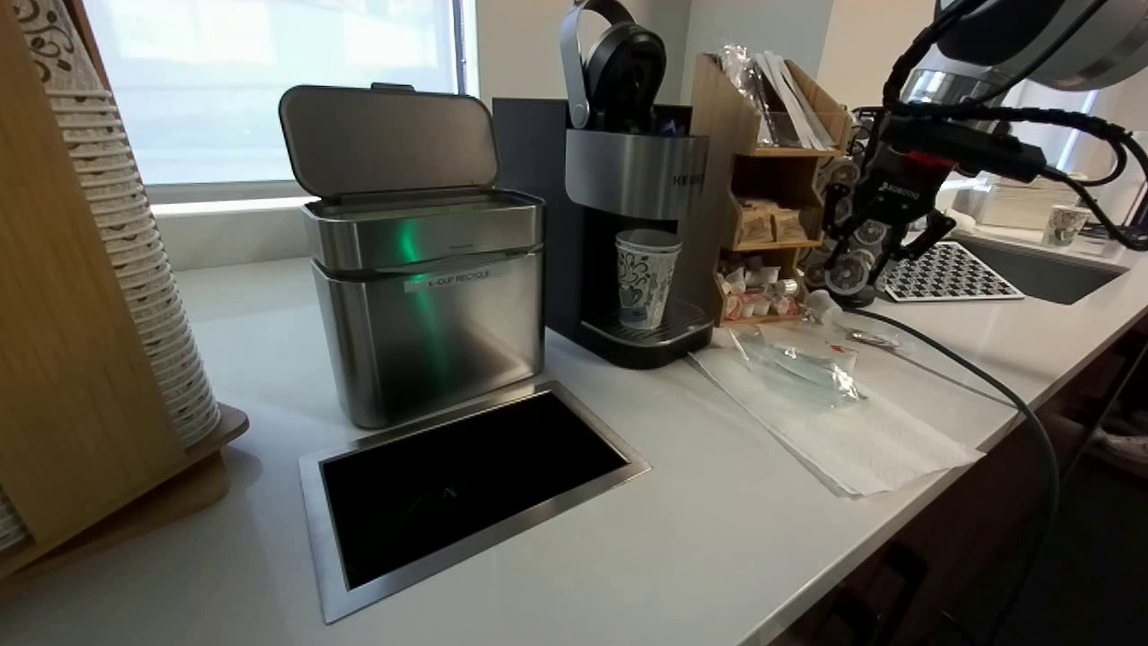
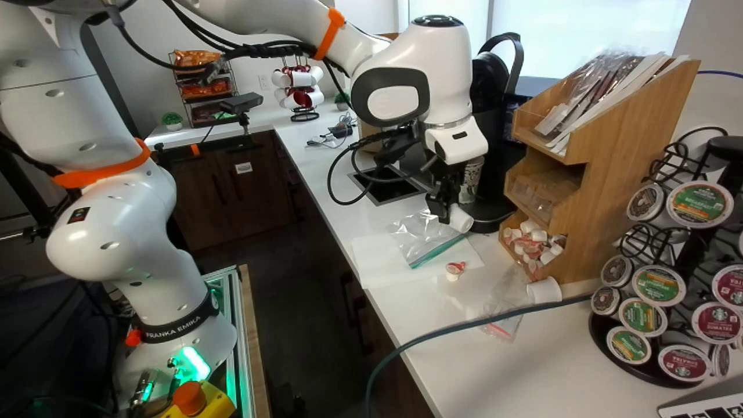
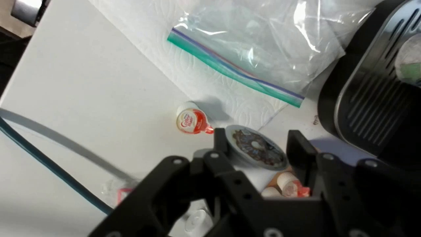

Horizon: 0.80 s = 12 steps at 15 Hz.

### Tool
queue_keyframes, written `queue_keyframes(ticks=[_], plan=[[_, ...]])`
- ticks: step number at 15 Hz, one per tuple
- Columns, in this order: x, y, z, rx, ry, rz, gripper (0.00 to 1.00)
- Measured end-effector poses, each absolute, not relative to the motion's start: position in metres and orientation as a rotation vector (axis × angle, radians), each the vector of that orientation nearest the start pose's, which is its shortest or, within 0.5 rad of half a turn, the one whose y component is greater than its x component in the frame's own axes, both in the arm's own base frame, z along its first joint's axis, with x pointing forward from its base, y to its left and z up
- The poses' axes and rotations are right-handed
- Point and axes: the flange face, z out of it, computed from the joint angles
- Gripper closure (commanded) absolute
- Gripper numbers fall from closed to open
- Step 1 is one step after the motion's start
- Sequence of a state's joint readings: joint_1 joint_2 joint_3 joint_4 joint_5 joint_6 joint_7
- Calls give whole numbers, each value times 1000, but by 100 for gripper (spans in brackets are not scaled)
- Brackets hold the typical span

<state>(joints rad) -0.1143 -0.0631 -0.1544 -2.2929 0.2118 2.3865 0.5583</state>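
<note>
My gripper (image 3: 259, 143) has its fingers on either side of a coffee pod (image 3: 258, 148) with a brown printed lid. The pod is tilted and its rim spans the gap between the fingertips. In an exterior view the gripper (image 2: 444, 203) is over the counter, and the white pod body (image 2: 460, 218) sticks out sideways from its tip. In an exterior view the gripper (image 1: 883, 256) overlaps the pod rack behind, so the held pod is hard to single out. A creamer cup (image 3: 190, 120) stands below on the counter. A clear zip bag (image 3: 260, 46) lies on a paper towel (image 3: 138, 23).
The coffee maker (image 1: 628, 175), lid raised, holds a paper cup (image 1: 647, 283) on its drip tray. A metal bin (image 1: 430, 332) stands open behind a framed counter opening (image 1: 493, 532). A wooden organizer (image 2: 615, 197), pod rack (image 2: 641, 322) and cable (image 2: 464, 326) are nearby.
</note>
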Motion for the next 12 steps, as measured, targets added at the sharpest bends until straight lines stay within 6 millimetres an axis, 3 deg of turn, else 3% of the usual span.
queue_keyframes(ticks=[7, 12], plan=[[500, -118, 472, -2647, 925, -178, 75], [503, -102, 510, -2608, 689, -59, 75]])
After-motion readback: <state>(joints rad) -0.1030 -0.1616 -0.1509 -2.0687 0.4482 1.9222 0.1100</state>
